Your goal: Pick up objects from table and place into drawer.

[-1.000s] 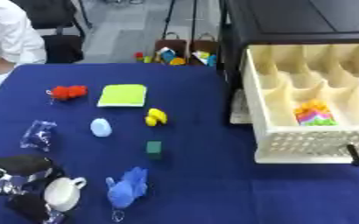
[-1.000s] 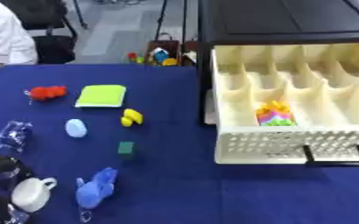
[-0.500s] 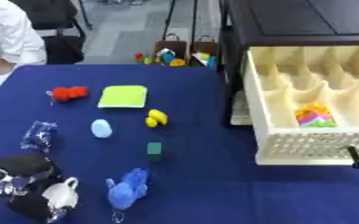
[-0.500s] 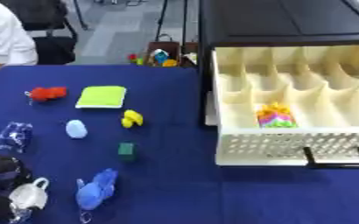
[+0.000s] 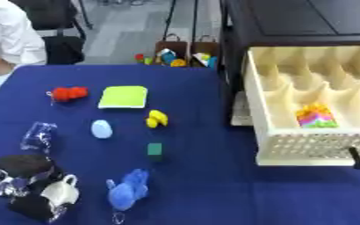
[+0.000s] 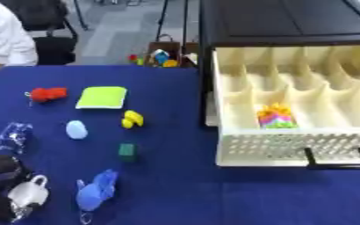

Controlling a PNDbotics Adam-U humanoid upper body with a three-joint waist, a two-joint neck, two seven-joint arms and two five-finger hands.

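Note:
My left hand (image 5: pixel 20 182), black with silver parts, sits at the table's near left corner. Its fingers are curled round a small white thing with a loop handle (image 5: pixel 61 191). On the blue cloth lie a red toy (image 5: pixel 66 93), a lime-green pad (image 5: pixel 124 96), a yellow toy (image 5: pixel 157 118), a pale blue egg shape (image 5: pixel 101 129), a dark green cube (image 5: pixel 155 150), a blue plush (image 5: pixel 127 190) and a clear plastic bag (image 5: pixel 38 134). The cream drawer (image 6: pixel 290 147) stands pulled out at the right, with a multicoloured item (image 6: pixel 275 117) in one compartment. My right hand does not show.
The drawer comes out of a black cabinet (image 6: pixel 290 22) at the back right, and its black handle (image 6: pixel 333 158) juts toward me. Bags with coloured toys (image 5: pixel 175 55) stand on the floor beyond the table's far edge.
My left hand has shifted the white thing slightly in place. The other objects and the drawer lie as before.

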